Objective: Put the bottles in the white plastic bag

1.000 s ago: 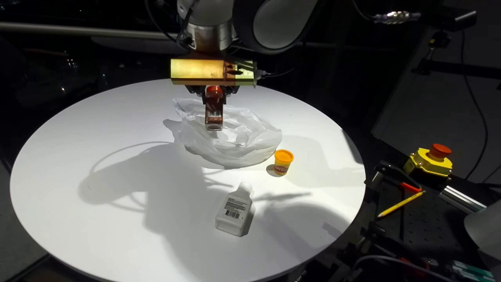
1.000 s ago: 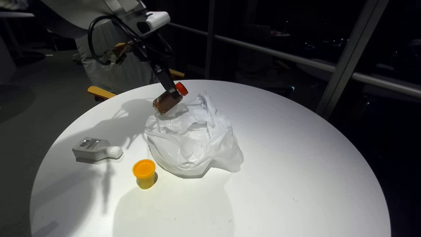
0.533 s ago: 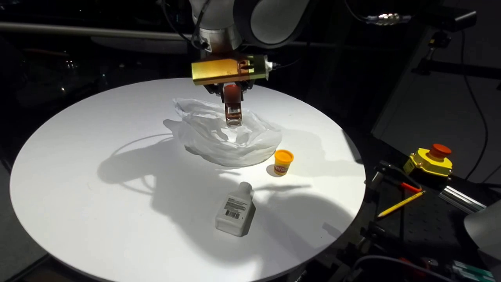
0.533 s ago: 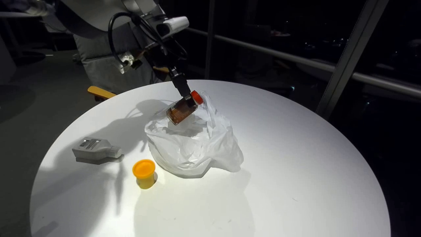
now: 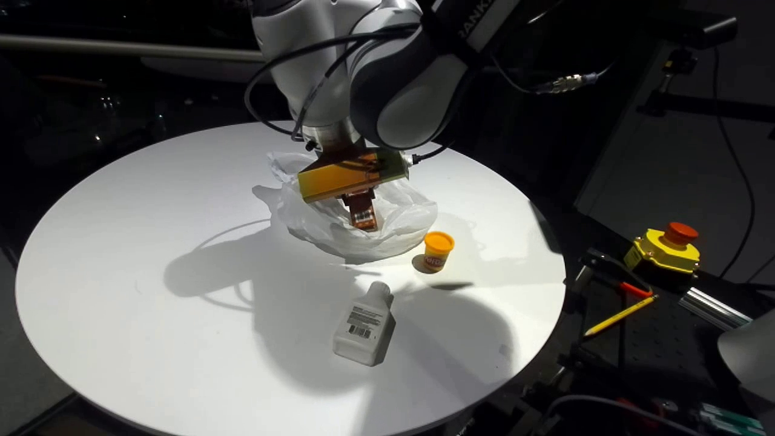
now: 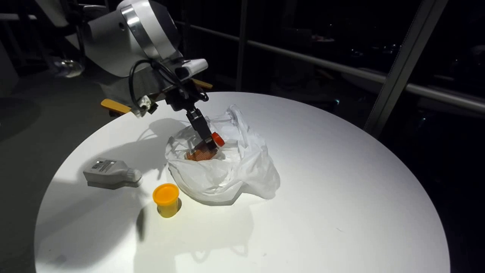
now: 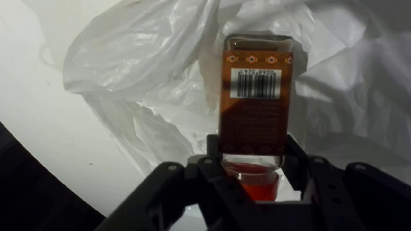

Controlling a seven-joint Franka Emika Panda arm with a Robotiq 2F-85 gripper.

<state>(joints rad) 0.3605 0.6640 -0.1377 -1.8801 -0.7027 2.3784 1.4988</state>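
Observation:
My gripper [image 7: 252, 149] is shut on the reddish-brown bottle [image 7: 256, 118], its fingers pressing both sides just below the neck. The red cap sits back between the fingers, and the barcode label faces the wrist camera. In an exterior view this bottle [image 6: 202, 152] is tilted within the mouth of the white plastic bag [image 6: 261, 170], its lower edge behind the bag's near rim. Wrinkled film of the bag surrounds it in the wrist view. The orange bottle [image 5: 437, 251], a small lidded tub, stands upright beside the bag. The grey-white bottle [image 5: 362, 327] lies on its side, farther from the bag.
Everything rests on a round white table [image 5: 121, 242]. A black bench beside it carries a yellow box with a red button [image 5: 665, 248] and a pencil [image 5: 620, 315]. A chair's wooden armrest [image 6: 115, 106] sits behind the table edge under the arm.
Holding the bottle, the gripper first moved sideways across the bag, then came down, bringing the bottle from above the bag into its mouth. The orange and grey-white bottles have not moved.

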